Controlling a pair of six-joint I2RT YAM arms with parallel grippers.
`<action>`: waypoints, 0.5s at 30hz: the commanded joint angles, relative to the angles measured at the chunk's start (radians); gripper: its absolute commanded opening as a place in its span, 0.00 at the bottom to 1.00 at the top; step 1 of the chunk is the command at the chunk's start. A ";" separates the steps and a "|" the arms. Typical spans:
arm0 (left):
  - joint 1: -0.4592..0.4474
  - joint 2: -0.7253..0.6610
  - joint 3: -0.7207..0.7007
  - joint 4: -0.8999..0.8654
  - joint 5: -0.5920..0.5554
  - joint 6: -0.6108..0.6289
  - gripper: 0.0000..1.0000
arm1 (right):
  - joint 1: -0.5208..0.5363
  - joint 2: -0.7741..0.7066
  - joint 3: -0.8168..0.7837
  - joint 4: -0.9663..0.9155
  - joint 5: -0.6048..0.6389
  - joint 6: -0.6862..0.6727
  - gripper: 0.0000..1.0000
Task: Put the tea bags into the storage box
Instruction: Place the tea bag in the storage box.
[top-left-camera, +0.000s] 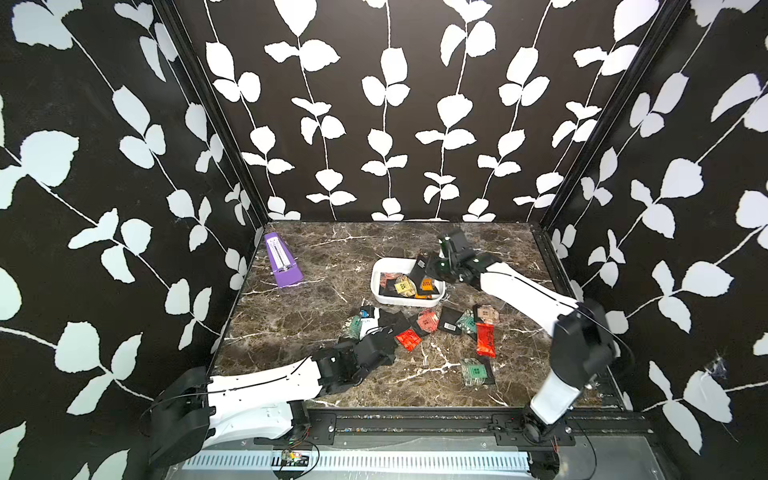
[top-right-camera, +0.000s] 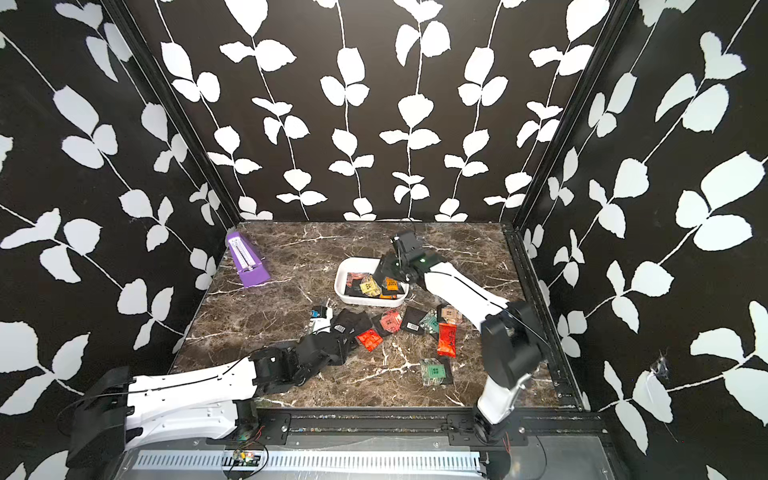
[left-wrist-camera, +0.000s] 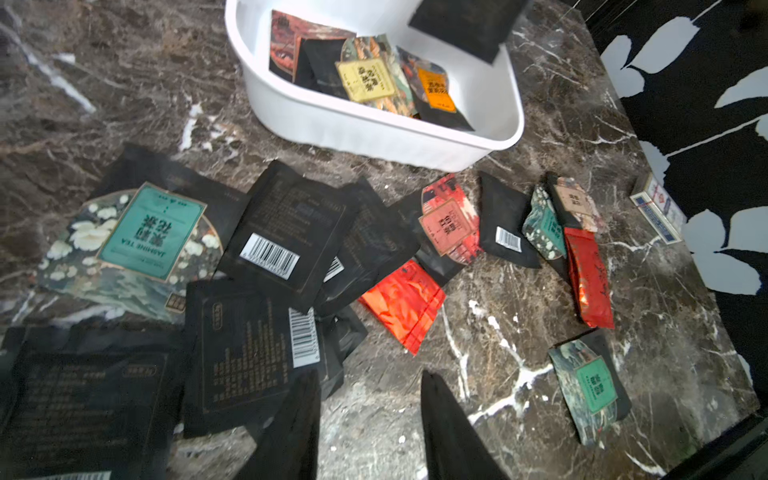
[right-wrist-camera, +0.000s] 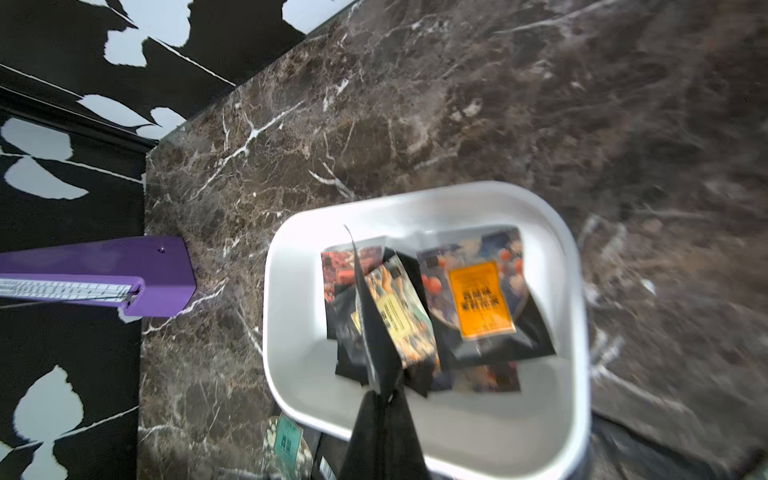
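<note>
The white storage box (top-left-camera: 376, 282) (left-wrist-camera: 374, 133) (right-wrist-camera: 291, 374) sits mid-table with several tea bags inside, one with an orange label (right-wrist-camera: 482, 299) and one with a yellow label (left-wrist-camera: 365, 79). My right gripper (right-wrist-camera: 384, 395) (top-left-camera: 430, 266) hangs over the box, shut on a black tea bag (right-wrist-camera: 370, 316) (top-left-camera: 417, 272) that dangles edge-on above the ones inside. Many tea bags lie loose in front of the box: black barcode ones (left-wrist-camera: 286, 237), a green jasmine one (left-wrist-camera: 151, 230), red ones (left-wrist-camera: 401, 303) (top-left-camera: 485, 340). My left gripper (left-wrist-camera: 370, 378) (top-left-camera: 384, 334) is low at the near left of this pile, open over bare marble, one finger at the edge of a black sachet (left-wrist-camera: 245, 345).
A purple metronome (top-left-camera: 282, 262) (right-wrist-camera: 124, 278) stands at the back left corner. A white-and-red card-like pack (left-wrist-camera: 658, 214) lies by the right wall. A green-label sachet (top-left-camera: 476, 371) lies apart at the near right. Patterned walls close three sides.
</note>
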 joint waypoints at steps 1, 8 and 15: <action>0.003 -0.026 -0.024 0.023 -0.008 -0.029 0.39 | -0.004 0.050 0.080 0.021 -0.005 -0.027 0.00; 0.002 0.005 0.011 0.022 0.037 -0.041 0.41 | -0.018 0.030 -0.003 0.007 -0.005 -0.030 0.48; 0.001 0.083 0.091 0.061 0.156 -0.010 0.37 | -0.018 -0.369 -0.287 -0.080 0.129 -0.072 0.48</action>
